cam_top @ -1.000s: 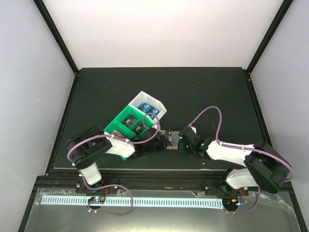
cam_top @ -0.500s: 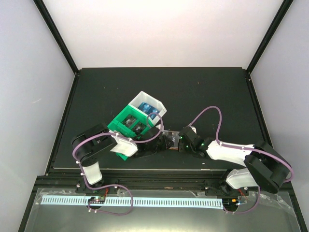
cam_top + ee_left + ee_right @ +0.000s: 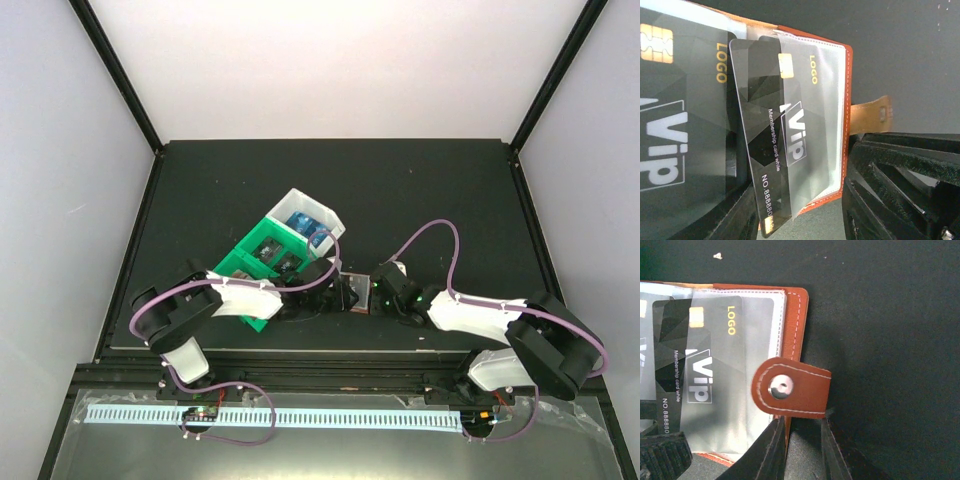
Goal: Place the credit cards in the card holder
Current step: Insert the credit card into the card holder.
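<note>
near edge: two arms bolted side by side, both bent inward so their hands meet over the middle of the counter (image 3: 430,190).
left hand (image 3: 333,290): at the left side of the card holder (image 3: 352,293). Jaws parted, one finger (image 3: 735,215) beside the lower end of a black card (image 3: 765,150), with no pinch on it.
right hand (image 3: 374,292): at the holder's right side. Its fingers (image 3: 774,450) are slightly parted beside the snap tab (image 3: 792,390), with no grip on it.
card holder: brown leather, lying open on the counter between the two hands, clear pockets facing up.
black card: "Vip" print, partly inside a clear pocket, with one long strip bare outside the film.
second black card (image 3: 675,100): same print, in the neighbouring sleeve, seen through hazy film.
tray (image 3: 245,272): green and white, three compartments, set askew just beyond the left hand.
tray contents: blue cards (image 3: 305,222) in the white end compartment, dark cards (image 3: 272,250) in the green ones.
far counter: dark surface running to the pale back wall.
</note>
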Robot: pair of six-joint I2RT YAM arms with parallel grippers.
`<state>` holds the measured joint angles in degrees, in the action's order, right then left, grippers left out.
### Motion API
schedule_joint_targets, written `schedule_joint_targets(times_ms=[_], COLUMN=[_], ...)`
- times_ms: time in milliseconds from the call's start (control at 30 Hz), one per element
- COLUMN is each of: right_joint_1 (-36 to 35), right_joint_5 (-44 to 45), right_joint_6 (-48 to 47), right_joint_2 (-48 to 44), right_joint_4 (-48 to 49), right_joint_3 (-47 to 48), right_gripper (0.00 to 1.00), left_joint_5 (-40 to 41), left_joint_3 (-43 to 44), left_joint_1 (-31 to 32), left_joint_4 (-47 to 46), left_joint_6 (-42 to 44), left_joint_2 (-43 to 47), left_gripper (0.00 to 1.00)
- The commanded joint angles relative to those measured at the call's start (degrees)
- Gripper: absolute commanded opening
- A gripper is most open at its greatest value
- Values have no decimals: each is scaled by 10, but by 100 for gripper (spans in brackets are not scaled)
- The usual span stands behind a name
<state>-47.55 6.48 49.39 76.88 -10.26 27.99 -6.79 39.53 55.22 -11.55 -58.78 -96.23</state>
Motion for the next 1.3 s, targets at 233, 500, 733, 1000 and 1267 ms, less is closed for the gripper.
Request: schedule_joint_targets(times_ms=[233,500,733,1000,1267], right_joint_1=[-3,-3,-3,-2,-2], right_joint_5=[-29,-39,-31,-8,-10], right_joint_6=[4,-8,-7,-3,-6], right_joint_2=[7,31,39,8,25], right_joint_4=[-31,-16,-19,-43,-39], right_joint_3=[-29,-18,-14,-11,-1], right_gripper=[28,23,21,22,22], left_joint_5=[0,-50,-63,-44,-11], left_joint_3=[45,78,80,86,104], left_joint_1=[-4,-6,-9,-19,-29], left_joint_4=[78,90,117,190,217], left_joint_6=[63,133,158,161,157], left_joint_2=[-6,-36,-30,28,45], left_gripper=[48,44,43,52,57])
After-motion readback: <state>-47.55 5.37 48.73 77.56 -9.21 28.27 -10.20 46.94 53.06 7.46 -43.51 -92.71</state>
